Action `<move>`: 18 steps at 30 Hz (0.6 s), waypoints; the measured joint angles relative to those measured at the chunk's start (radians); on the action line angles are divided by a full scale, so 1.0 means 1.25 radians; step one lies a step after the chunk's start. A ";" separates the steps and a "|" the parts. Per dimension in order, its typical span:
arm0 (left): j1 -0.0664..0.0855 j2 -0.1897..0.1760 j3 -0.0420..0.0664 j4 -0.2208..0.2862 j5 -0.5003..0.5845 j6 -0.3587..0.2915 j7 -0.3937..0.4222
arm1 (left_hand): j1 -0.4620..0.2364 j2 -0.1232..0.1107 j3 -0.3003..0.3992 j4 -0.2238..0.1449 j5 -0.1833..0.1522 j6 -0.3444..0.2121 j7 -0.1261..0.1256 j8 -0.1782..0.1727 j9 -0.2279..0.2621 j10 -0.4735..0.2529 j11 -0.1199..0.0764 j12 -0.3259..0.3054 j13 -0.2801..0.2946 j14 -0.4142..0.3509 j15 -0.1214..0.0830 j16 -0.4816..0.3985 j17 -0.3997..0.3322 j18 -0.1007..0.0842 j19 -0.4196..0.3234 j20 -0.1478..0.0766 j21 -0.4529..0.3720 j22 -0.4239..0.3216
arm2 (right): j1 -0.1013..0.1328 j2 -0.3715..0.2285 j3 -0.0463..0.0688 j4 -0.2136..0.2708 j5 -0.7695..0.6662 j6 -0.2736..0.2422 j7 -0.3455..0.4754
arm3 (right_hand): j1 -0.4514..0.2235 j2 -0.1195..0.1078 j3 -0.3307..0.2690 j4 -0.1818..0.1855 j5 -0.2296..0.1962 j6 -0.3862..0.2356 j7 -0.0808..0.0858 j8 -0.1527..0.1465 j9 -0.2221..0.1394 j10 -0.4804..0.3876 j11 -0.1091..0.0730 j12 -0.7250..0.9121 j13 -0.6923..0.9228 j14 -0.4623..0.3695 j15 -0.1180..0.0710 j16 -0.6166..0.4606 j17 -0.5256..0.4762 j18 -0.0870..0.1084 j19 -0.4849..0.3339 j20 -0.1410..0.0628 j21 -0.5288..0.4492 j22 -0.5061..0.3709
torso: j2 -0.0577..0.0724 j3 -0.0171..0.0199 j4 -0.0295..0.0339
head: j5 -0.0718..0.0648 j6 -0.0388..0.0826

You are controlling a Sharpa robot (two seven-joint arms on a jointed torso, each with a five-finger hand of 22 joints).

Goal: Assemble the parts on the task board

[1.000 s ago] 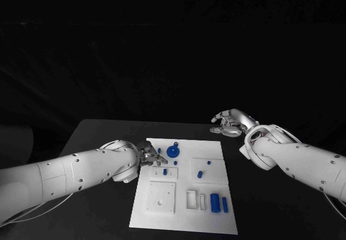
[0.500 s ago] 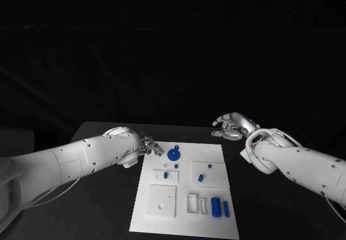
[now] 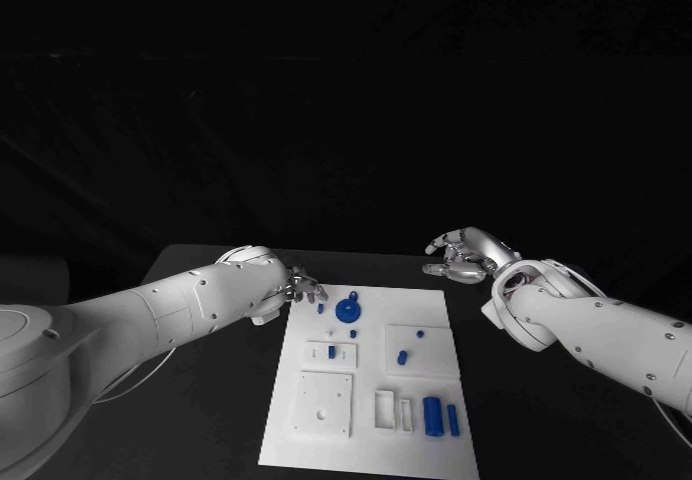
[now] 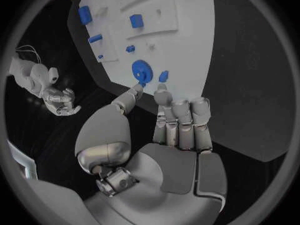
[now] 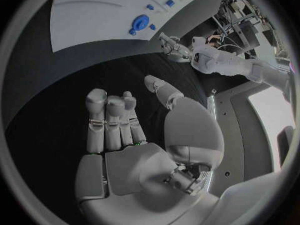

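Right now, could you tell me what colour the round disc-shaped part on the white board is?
Blue; the round disc-shaped part shows best in the left wrist view.

The scene is dim, the background beyond the surface [image 3: 202, 270] falling to plain black. The white task board [image 3: 433, 420] is the brightest area and shows no glare. The wrist views are fisheye circles in dark frames, bending the board's edges near each rim. The left hand [image 4: 165, 130] looks sharp, with soft highlights on its fingers.
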 measured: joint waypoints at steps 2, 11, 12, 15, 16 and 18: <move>-0.001 0.008 0.000 -0.019 -0.002 0.005 0.002 | -0.001 -0.001 -0.003 0.003 0.000 0.000 0.000 0.000 0.000 0.000 0.000 0.000 -0.001 0.000 0.000 0.000 0.000 0.000 0.000 0.000 0.000 0.000 | 0.000 0.000 0.000 0.000 0.000 0.000 0.000 | 0.000 0.000 0.000 0.000 0.000 0.000 0.000 0.000 0.000 0.000 0.000 0.000 0.000 0.000 0.000 0.000 0.000 0.000 0.000 0.000 0.000 0.000 | 0.001 -0.0001 -0.0010 | 0.000 0.000; -0.007 0.028 -0.001 -0.064 -0.013 0.025 0.009 | -0.007 -0.001 -0.003 0.008 0.000 -0.004 0.001 0.000 -0.001 0.000 0.000 0.000 -0.001 -0.001 0.001 0.000 -0.001 -0.001 0.000 0.000 0.000 0.000 | 0.000 -0.001 0.000 0.004 0.000 0.000 0.000 | 0.000 0.000 0.000 0.000 0.003 -0.001 -0.001 0.000 0.000 0.000 0.000 0.000 -0.001 0.000 0.000 0.000 -0.001 0.000 0.001 0.001 0.000 0.000 | 0.006 -0.0003 -0.0054 | 0.000 0.004; -0.007 0.030 -0.001 -0.066 -0.014 0.026 0.010 | -0.007 -0.001 -0.003 0.008 0.000 -0.004 0.001 0.000 -0.001 0.000 0.000 0.000 -0.001 -0.001 0.002 0.000 -0.001 -0.001 0.000 0.000 0.000 0.000 | 0.000 -0.001 0.000 0.004 0.000 0.000 0.000 | 0.000 0.000 0.000 0.000 0.003 -0.001 -0.001 0.000 0.000 0.000 0.000 0.000 -0.001 0.000 0.000 0.000 -0.001 0.000 0.000 0.000 0.000 0.000 | 0.006 -0.0003 -0.0055 | -0.001 0.004; -0.009 0.036 -0.001 -0.074 -0.015 0.030 0.013 | -0.007 -0.001 -0.003 0.008 0.000 -0.006 0.002 0.000 -0.001 0.000 0.000 0.000 -0.001 -0.001 0.002 0.000 -0.001 -0.001 0.000 0.000 0.000 0.000 | 0.000 -0.001 0.000 0.006 0.000 0.000 0.000 | 0.000 0.000 0.000 0.000 0.003 -0.001 -0.001 0.000 0.000 0.000 0.000 0.000 -0.001 0.000 0.000 0.000 -0.001 0.000 -0.002 -0.001 0.000 0.001 | 0.006 -0.0005 -0.0055 | -0.002 0.003; -0.010 0.038 -0.001 -0.077 -0.016 0.031 0.013 | -0.007 -0.001 -0.003 0.008 0.000 -0.006 0.002 0.000 -0.001 0.000 0.000 0.000 -0.001 -0.001 0.002 0.000 -0.001 -0.001 0.000 0.000 0.000 0.000 | 0.000 -0.001 0.000 0.006 0.000 0.000 0.000 | 0.000 0.000 0.000 0.000 0.003 -0.001 -0.001 0.000 0.000 0.000 0.000 0.000 -0.001 0.000 0.000 0.000 -0.001 0.000 -0.002 -0.001 0.000 0.001 | 0.006 -0.0005 -0.0055 | -0.003 0.003; -0.012 0.043 -0.001 -0.083 -0.016 0.034 0.015 | -0.007 -0.001 -0.005 0.010 0.000 -0.006 0.002 0.000 -0.001 0.000 0.000 0.000 -0.001 -0.002 0.002 0.000 -0.001 -0.001 0.000 0.000 0.000 0.001 | 0.000 -0.001 0.000 0.006 0.000 0.000 0.000 | 0.000 0.000 0.000 0.000 0.003 -0.002 -0.001 0.000 0.000 0.000 0.000 0.000 -0.001 0.000 0.000 0.000 -0.001 0.000 -0.002 -0.001 0.000 0.001 | 0.006 -0.0005 -0.0055 | -0.003 0.002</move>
